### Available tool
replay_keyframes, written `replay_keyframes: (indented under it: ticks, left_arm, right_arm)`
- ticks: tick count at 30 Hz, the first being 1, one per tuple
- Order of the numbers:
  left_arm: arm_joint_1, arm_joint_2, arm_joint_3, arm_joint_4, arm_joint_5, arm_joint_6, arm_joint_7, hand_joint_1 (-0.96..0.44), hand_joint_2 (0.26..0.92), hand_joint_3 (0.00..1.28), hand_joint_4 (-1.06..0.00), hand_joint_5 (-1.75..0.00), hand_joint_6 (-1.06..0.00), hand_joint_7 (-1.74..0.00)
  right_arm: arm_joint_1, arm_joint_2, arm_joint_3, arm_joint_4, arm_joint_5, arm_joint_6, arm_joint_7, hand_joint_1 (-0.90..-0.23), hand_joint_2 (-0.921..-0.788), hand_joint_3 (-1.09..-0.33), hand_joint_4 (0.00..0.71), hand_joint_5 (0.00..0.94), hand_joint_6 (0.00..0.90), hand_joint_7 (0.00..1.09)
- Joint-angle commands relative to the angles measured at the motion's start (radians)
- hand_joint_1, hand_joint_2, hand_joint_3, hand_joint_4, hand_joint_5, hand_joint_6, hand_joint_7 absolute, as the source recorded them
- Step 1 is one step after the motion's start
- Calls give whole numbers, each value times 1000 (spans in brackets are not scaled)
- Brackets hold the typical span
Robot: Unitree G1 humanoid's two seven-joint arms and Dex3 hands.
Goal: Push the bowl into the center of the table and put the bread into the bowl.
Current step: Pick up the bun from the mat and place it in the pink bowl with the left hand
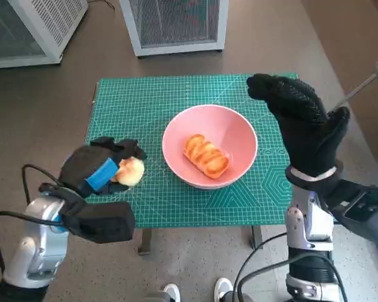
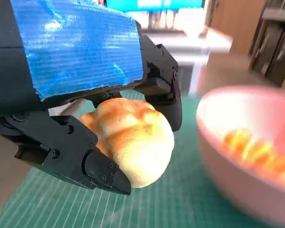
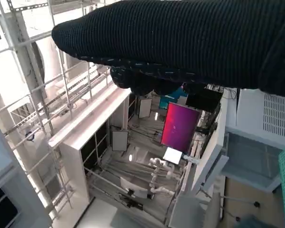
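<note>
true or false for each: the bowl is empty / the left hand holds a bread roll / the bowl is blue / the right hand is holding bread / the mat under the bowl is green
1. The bowl is empty. False: a glazed piece of bread already lies inside it.
2. The left hand holds a bread roll. True; the left wrist view shows its fingers clasped round the roll.
3. The bowl is blue. False: it is pink.
4. The right hand is holding bread. False: it is raised beside the bowl with nothing in it.
5. The mat under the bowl is green. True.
</note>
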Motion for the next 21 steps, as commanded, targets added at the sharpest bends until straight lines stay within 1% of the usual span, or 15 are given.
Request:
replay_keyframes:
  ticks: [1, 5, 12, 13, 16, 21]
  left_arm:
    - [-62, -8, 24, -47, -21, 14, -16, 3, 910, 33, -780, -1088, -658, -1112]
    - [-114, -26, 18, -57, -23, 25, -21, 3, 912, 20, -793, -1094, -672, -1076]
    - [-211, -69, -26, -55, -17, 22, -29, 2, 919, 14, -787, -1089, -659, -1101]
    - [-230, -77, -39, -54, -10, 18, -29, 2, 919, 14, -787, -1088, -659, -1103]
    - [-353, -130, -120, 5, 10, -29, -24, 2, 920, 14, -782, -1091, -658, -1109]
    - [-424, -168, -167, 88, 17, -74, -3, 2, 920, 22, -781, -1100, -643, -1117]
  right_arm:
    - [7, 2, -2, 17, 7, 10, 10, -385, -921, -505, 540, 285, 236, 848]
    - [6, 2, -1, 19, 3, 6, 10, -386, -920, -509, 533, 305, 227, 863]
    - [7, 1, -1, 17, -2, 7, 7, -389, -921, -509, 521, 329, 222, 872]
    - [8, 0, -1, 18, -3, 6, 7, -390, -921, -509, 520, 330, 221, 873]
    - [14, -2, -2, 15, -1, 3, 9, -398, -921, -507, 514, 343, 219, 877]
    - [20, -4, -5, 12, 2, 2, 12, -402, -921, -502, 511, 351, 220, 878]
